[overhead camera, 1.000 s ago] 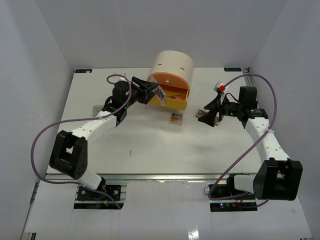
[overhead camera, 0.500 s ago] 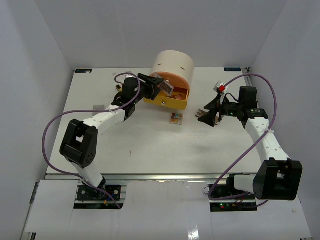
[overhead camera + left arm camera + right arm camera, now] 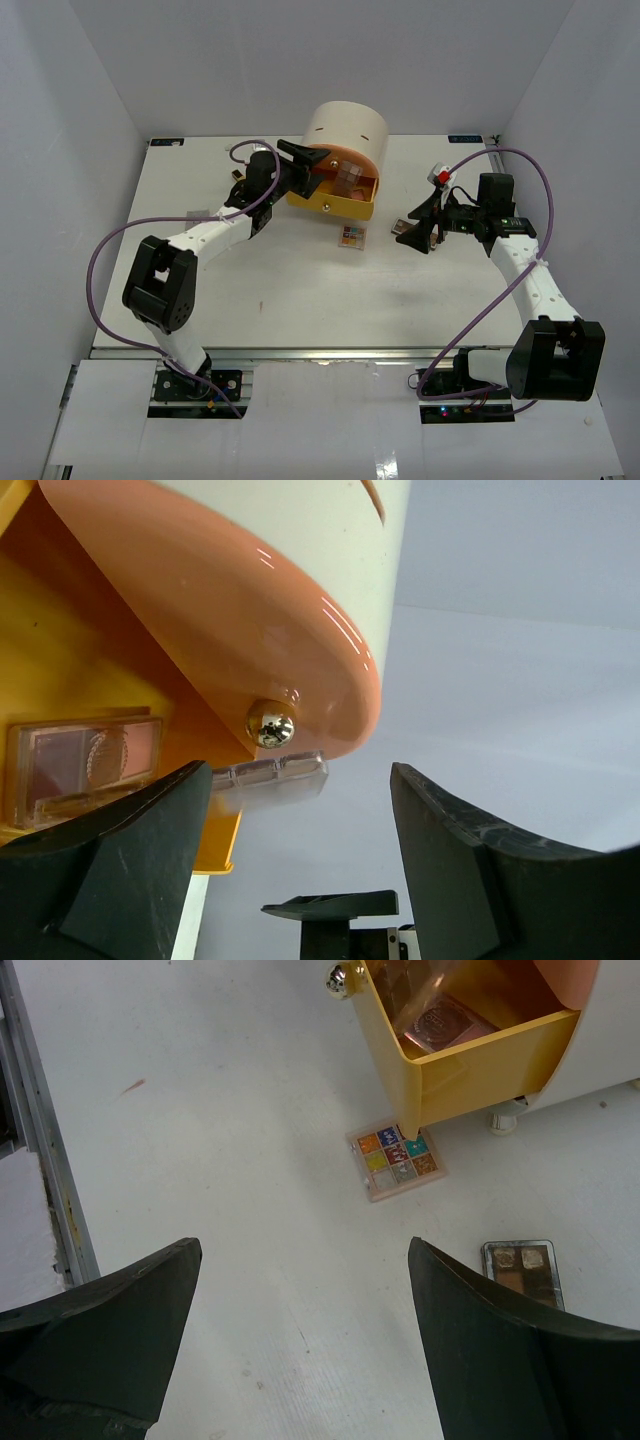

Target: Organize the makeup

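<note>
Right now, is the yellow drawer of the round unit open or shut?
Open. The yellow drawer sticks out from the cream unit, and a palette is visible lying inside it.

From the left wrist, the pink palette [image 3: 85, 765] in the yellow drawer [image 3: 70, 660] loses its lower edge behind a finger [image 3: 120, 860] of the left gripper [image 3: 300, 775]. A clear-lidded palette [image 3: 272, 777] sits half hidden under the orange drawer front [image 3: 220, 620], its pans unreadable. From the right wrist, the drawer runs off the top edge and its corner covers part of the colourful palette [image 3: 397, 1160] on the bench [image 3: 200, 1160]. A finger of the right gripper [image 3: 305, 1245] clips a corner of the brown palette [image 3: 520, 1268]. Overhead, a brownish palette and a pinkish one show in the drawer.
</note>
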`<state>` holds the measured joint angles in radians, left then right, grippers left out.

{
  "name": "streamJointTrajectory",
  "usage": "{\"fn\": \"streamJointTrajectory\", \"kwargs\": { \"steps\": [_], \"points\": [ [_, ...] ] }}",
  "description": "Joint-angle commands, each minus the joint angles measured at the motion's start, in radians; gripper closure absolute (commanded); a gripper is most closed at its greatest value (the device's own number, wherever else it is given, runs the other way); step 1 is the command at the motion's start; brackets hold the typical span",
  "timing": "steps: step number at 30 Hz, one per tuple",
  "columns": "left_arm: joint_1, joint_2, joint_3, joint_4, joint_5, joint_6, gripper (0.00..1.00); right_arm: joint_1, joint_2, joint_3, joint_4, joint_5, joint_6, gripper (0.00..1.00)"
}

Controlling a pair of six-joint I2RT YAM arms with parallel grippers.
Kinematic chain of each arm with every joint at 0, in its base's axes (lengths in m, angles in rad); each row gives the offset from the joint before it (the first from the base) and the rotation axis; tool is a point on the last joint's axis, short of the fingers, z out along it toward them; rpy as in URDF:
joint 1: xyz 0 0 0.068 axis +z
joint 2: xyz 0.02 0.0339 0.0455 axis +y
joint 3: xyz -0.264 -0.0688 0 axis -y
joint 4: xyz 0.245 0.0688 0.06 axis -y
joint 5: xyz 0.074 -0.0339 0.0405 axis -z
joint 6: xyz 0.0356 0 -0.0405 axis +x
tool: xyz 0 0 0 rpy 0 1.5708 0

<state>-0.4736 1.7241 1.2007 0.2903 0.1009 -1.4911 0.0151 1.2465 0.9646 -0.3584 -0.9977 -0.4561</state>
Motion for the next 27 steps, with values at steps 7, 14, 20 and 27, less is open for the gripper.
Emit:
{"fn": "streamJointTrajectory", "kwargs": {
  "steps": [7,14,20,27],
  "points": [
    [0.015,-0.12,0.012,-0.059,-0.026,0.072,0.17,-0.003,-0.004,-0.007,0.026,-0.004,-0.019,0.1],
    [0.037,-0.149,0.067,-0.067,0.05,0.248,0.16,-0.003,-0.01,-0.015,0.033,0.028,-0.032,0.1],
    [0.09,-0.284,0.044,-0.095,0.194,0.513,0.12,0.011,-0.043,0.022,0.135,0.087,-0.006,0.04],
    [0.214,-0.577,-0.133,-0.279,0.23,0.844,0.05,0.208,0.115,0.268,0.091,0.288,0.039,0.5]
  ]
}}
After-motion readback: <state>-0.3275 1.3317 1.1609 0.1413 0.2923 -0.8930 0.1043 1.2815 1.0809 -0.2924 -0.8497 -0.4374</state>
